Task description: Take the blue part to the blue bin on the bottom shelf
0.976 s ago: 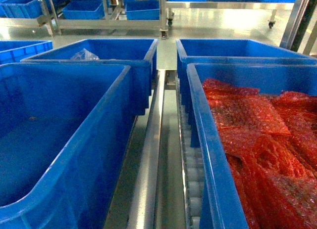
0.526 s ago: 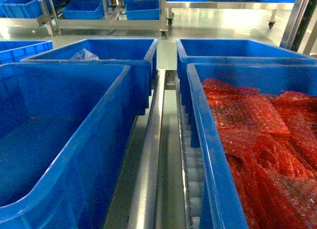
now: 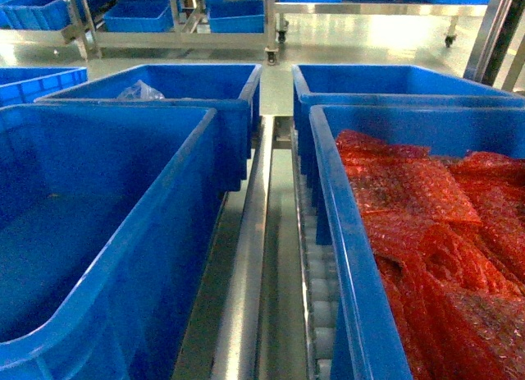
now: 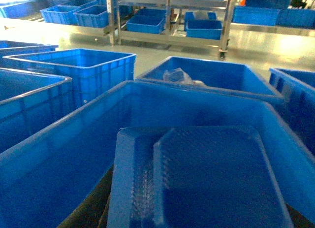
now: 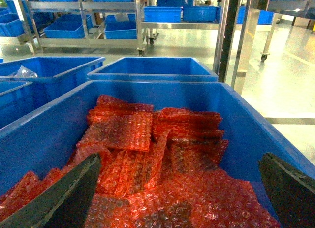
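**Blue part carried above the near-left bin**

A warehouse floor of pale polished concrete, with steel racks of blue crates at the back, frames the scene. In the foreground four large blue bins sit in two rows on the bottom shelf (image 3: 246,298), its brushed steel rail and white rollers running up the middle of the head view.

The left wrist view shows the blue part (image 4: 197,179) — a bulky, smooth block with rounded edges — filling the lower frame just ahead of the camera, above the near-left bin (image 4: 64,154). It appears to be held by the left gripper, though the fingers themselves are hidden beneath it, so the grip cannot be confirmed. The right gripper (image 5: 182,198) hangs over the near-right bin (image 5: 246,124), which is full of red bubble wrap (image 5: 147,154), its dark fingers spread wide and holding nothing.

The step in hand looks like the carry or placement. Next — lowering the part squarely between the bin's walls, then letting go.
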You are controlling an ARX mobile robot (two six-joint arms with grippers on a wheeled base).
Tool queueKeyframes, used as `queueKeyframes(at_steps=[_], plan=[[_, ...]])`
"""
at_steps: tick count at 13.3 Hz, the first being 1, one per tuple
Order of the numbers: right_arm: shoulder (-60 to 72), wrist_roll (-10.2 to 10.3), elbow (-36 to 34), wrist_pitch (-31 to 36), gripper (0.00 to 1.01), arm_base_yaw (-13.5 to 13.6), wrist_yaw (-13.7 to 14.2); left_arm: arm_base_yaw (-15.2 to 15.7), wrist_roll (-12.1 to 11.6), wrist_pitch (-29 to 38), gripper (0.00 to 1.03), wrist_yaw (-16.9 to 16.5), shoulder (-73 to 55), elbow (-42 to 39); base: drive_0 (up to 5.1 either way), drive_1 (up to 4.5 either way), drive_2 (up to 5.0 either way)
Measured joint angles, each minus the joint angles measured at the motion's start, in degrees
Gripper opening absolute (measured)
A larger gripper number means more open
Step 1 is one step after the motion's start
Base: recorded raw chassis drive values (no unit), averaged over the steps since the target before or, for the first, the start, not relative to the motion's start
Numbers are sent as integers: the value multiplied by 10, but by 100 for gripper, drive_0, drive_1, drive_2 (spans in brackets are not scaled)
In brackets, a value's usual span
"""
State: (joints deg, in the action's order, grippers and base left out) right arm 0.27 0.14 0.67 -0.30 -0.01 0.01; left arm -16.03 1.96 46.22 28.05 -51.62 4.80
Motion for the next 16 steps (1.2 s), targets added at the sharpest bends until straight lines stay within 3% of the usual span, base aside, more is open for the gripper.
queueKeyframes(at_steps=[1, 2, 3, 4, 5, 8, 9, 10, 12, 14, 16], plan=[[0, 0, 0, 0, 98, 0, 0, -8, -14, 67, 43, -7, -100, 21, 0, 0, 0], [0, 0, 0, 0, 98, 0, 0, 2, -31, 132, 43, -47, -194, 70, 0, 0, 0], [0, 0, 0, 0, 98, 0, 0, 33, -36, 142, 43, -92, -293, 147, 0, 0, 0], [0, 0, 0, 0, 98, 0, 0, 59, -24, 120, 43, -125, -396, 216, 0, 0, 0], [0, 0, 0, 0, 98, 0, 0, 66, 7, 95, 54, -146, -451, 255, 0, 0, 0], [0, 0, 0, 0, 98, 0, 0, 60, 26, 92, 98, -152, -446, 254, 0, 0, 0], [0, 0, 0, 0, 98, 0, 0, 70, 11, 201, 88, -178, -456, 233, 0, 0, 0], [0, 0, 0, 0, 98, 0, 0, 75, 0, 252, 76, -199, -434, 196, 0, 0, 0], [0, 0, 0, 0, 98, 0, 0, 103, -9, 205, 42, -215, -316, 114, 0, 0, 0], [0, 0, 0, 0, 98, 0, 0, 111, -10, 181, 17, -233, -249, 67, 0, 0, 0], [0, 0, 0, 0, 98, 0, 0, 115, -10, 171, 8, -236, -228, 54, 0, 0, 0]])
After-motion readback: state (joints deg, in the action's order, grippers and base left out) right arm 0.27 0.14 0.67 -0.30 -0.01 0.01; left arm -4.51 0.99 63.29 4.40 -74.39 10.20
